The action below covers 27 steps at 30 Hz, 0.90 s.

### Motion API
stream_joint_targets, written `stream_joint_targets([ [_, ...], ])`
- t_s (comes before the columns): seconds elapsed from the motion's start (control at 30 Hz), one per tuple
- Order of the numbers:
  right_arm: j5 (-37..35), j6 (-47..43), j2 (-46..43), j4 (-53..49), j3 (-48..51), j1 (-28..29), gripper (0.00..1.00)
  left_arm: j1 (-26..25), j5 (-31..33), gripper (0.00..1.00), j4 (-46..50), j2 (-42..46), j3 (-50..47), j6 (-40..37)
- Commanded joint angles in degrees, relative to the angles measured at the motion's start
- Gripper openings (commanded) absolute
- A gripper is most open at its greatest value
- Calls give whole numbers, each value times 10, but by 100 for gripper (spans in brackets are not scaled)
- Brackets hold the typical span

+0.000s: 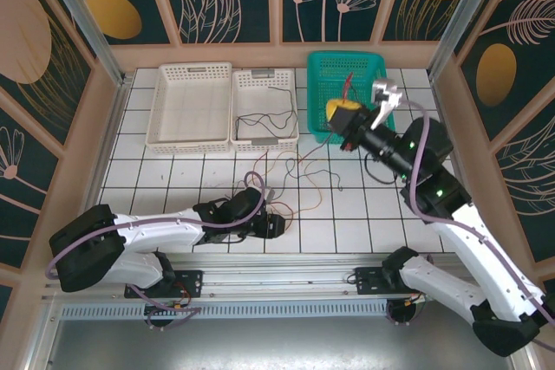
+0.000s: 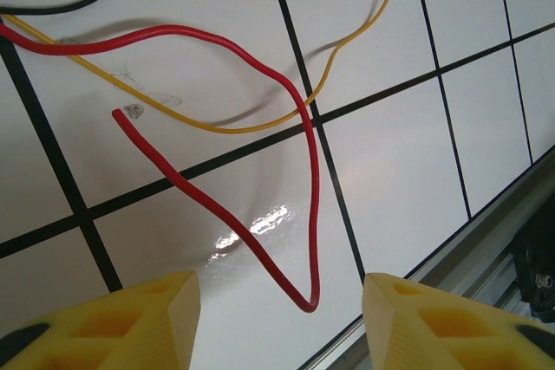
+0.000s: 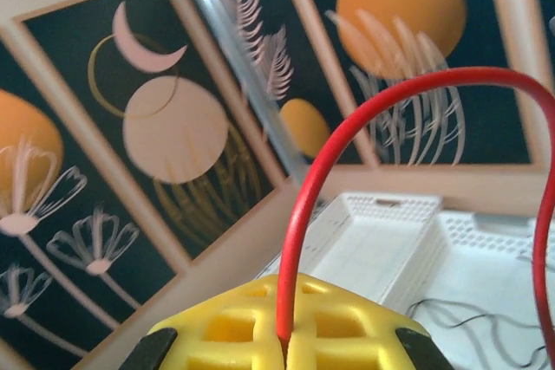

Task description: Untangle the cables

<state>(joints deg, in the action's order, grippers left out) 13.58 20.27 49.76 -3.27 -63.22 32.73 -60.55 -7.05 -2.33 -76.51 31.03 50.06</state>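
By the green basket (image 1: pixel 312 93), right pincer (image 3: pixel 284 340) tight on red cable (image 3: pixel 297 214); left pincer (image 2: pixel 279 288) parted, empty.

a thin red cable (image 2: pixel 308 179) crosses a yellow cable (image 2: pixel 260 123) on the counter (image 2: pixel 399 179). a black cable (image 1: pixel 257 120) lies in a white basket (image 1: pixel 265 73).

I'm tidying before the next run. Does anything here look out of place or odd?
Yes: loose cables lie crossed on the tiled table, outside the baskets. By the left gripper, a red cable crosses a yellow cable. The shut right gripper pinches a red wire that arches upward.
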Motion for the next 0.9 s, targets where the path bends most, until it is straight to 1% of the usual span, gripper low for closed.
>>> stream_joint_targets([
  [0.0, 28, -15, 49, -36, -57, -61, 0, -3, 10, 48, 8, 0, 12, -9],
  [0.2, 121, 54, 151, 1, -118, -188, 0, -3, 9, 46, 2, -2, 7, -6],
  [0.3, 169, 85, 208, 32, -140, -236, 0, -3, 7, 46, -2, -10, 10, -6],
  [0.37, 182, 94, 246, 35, -161, -256, 0, -3, 5, 46, -4, -17, 13, -7],
  [0.43, 192, 94, 277, 37, -182, -267, 0, -3, 4, 46, -7, -22, 15, -7],
  [0.63, 191, 73, 351, 28, -223, -272, 0, -4, 2, 44, -26, -38, 11, -5],
  [0.77, 190, 80, 396, 29, -204, -273, 0, -4, 0, 41, -41, -55, 13, -2],
  [0.87, 180, 89, 436, 4, -197, -266, 0, -4, 0, 38, -47, -64, 19, -1],
])
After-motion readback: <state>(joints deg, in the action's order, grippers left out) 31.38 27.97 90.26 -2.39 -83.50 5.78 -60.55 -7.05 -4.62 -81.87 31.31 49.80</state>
